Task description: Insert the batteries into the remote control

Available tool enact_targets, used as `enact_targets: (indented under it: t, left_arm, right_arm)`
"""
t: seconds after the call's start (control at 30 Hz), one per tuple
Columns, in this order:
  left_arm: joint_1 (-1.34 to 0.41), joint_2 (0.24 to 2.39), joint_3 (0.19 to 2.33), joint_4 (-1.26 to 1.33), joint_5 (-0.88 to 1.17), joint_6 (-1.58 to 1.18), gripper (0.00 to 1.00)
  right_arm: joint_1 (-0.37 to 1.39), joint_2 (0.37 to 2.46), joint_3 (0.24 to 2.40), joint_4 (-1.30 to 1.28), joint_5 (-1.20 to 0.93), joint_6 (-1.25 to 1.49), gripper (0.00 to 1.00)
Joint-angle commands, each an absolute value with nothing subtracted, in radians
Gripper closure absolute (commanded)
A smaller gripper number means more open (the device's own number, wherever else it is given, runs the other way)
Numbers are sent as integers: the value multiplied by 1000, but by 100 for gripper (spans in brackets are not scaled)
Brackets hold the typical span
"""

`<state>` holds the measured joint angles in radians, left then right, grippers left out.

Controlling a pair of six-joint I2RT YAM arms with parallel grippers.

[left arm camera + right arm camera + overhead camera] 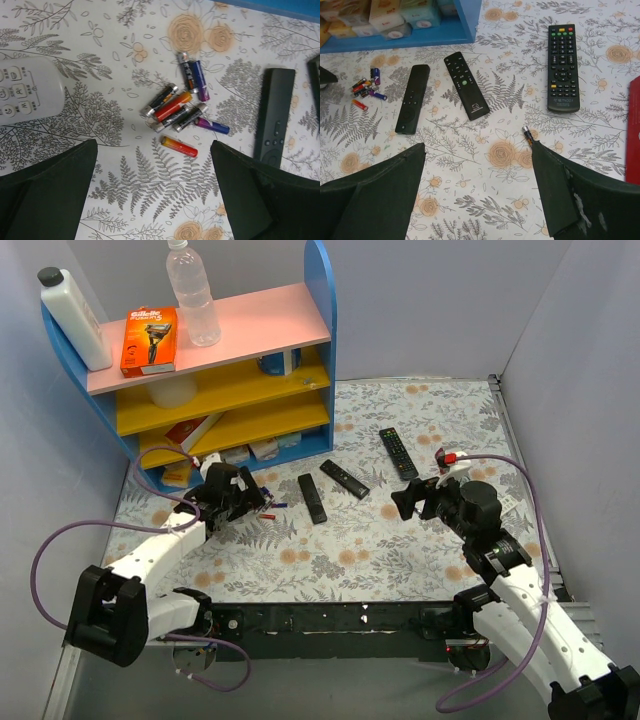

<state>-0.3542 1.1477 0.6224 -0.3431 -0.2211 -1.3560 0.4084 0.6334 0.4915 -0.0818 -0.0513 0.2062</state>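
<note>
Left pincer (154, 145) is hanging wide open over the batteries (190, 117), which are lying heaped on the table (125, 200). Right pincer (479, 145) is gaping open too, slim black remote (412, 100) lying beyond.

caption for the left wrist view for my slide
Open left gripper hovers above a heap of red, blue and black cells, white remote on one side, black remote on the other.
</note>
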Motion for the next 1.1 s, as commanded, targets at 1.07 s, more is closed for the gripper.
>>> enact_targets:
  t: [1.07]
  left_arm:
    - [-179, 1158, 626, -275, -52, -1425, 3]
  right_arm:
    - [417, 979, 633, -95, -126, 184, 18]
